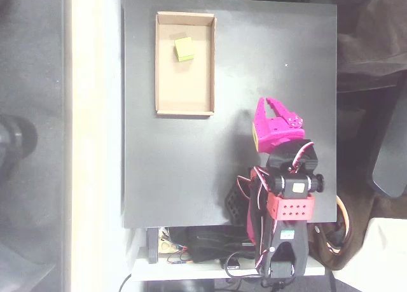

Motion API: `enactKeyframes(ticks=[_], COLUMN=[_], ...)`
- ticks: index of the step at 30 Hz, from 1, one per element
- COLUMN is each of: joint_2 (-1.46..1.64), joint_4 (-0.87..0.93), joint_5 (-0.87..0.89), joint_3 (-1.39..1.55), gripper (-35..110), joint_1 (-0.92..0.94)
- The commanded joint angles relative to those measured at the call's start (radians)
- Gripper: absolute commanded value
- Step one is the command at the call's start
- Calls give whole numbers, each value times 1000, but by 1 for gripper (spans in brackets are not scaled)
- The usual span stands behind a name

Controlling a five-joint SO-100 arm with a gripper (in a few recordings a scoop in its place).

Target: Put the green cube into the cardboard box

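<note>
One magenta pincer over black table, empty, opening unclear; one green cube inside one cardboard box.

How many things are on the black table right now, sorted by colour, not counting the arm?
Lime green: 1, the green cube, lying inside the box
Tan: 1, the cardboard box
Total: 2
The magenta gripper is apart from both, over bare table.
</note>
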Motion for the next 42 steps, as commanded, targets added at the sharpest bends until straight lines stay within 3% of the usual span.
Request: enactKeyframes(ticks=[1,9,16,25,42], joint_2=[57,114,115,115,115], joint_4=[-5,8,38,304,319], joint_5=[101,282,272,270,270], joint_3=[64,199,219,219,219], gripper=[1,1,1,1,1], joint_1=[-11,-11,-21,-23,-14])
